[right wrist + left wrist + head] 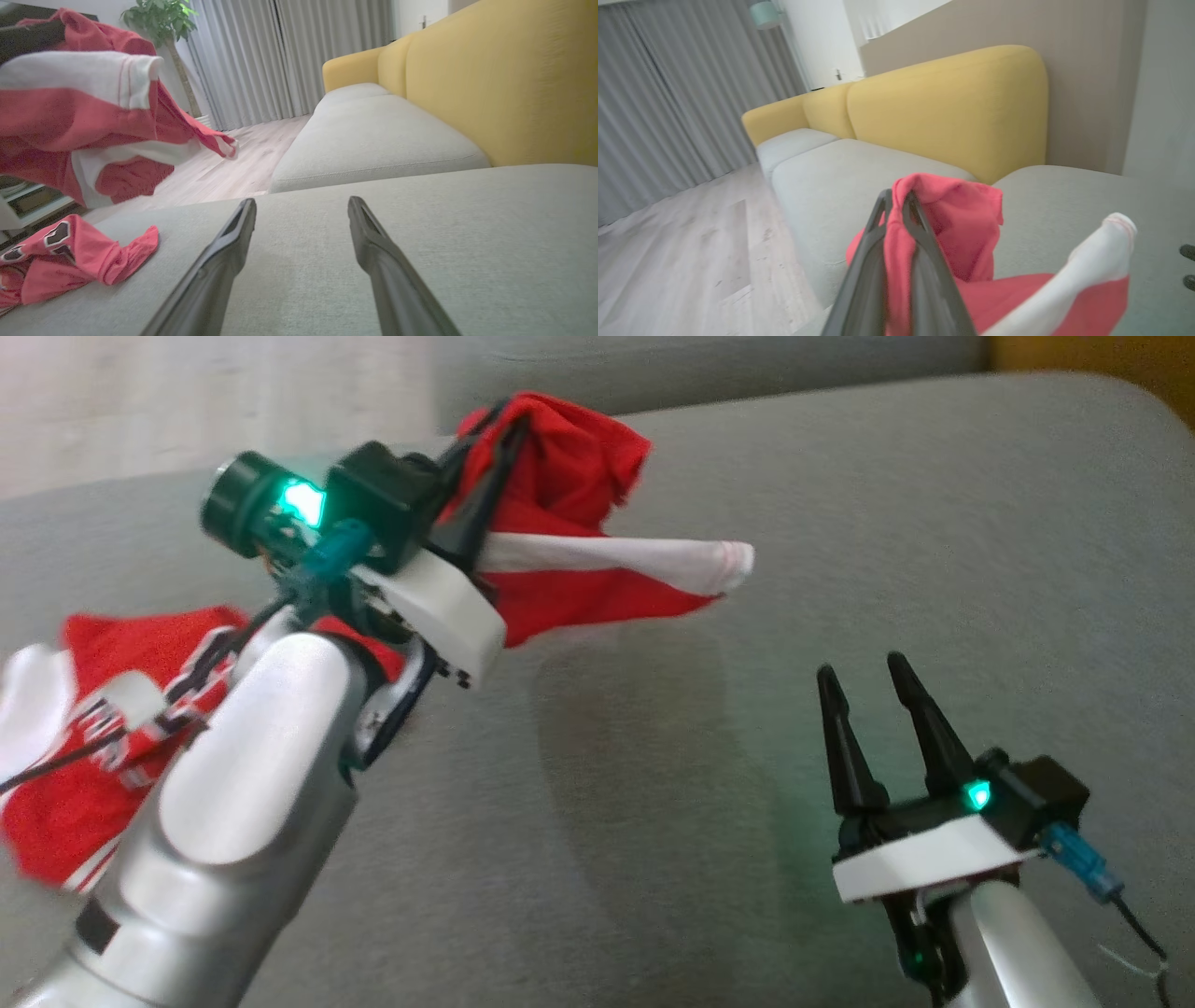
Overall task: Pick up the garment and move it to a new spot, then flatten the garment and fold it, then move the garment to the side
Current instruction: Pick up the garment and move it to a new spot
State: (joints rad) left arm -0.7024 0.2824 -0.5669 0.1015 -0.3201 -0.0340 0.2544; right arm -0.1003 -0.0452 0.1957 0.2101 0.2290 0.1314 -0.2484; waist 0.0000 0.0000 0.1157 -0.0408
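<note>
The garment (569, 485) is a pair of red and white shorts. My left gripper (509, 429) is shut on a bunched red fold of it and holds that part lifted above the grey sofa seat (747, 756). A red leg end with a white stripe (653, 565) sticks out to the right. A separate red jersey lies on the seat at the left (84, 784). In the left wrist view the red cloth (952, 219) is pinched between the dark fingers (864, 261). My right gripper (868, 691) hovers open over bare cushion, right of the cloth; its fingers (224, 252) stand apart with nothing between.
The yellow sofa backrest (948, 112) runs behind the grey cushions. Wooden floor (682, 261) and grey curtains (280, 56) lie beyond the seat edge. A potted plant (159, 18) stands by the curtains. A low shelf (28, 200) sits beyond the seat's left end.
</note>
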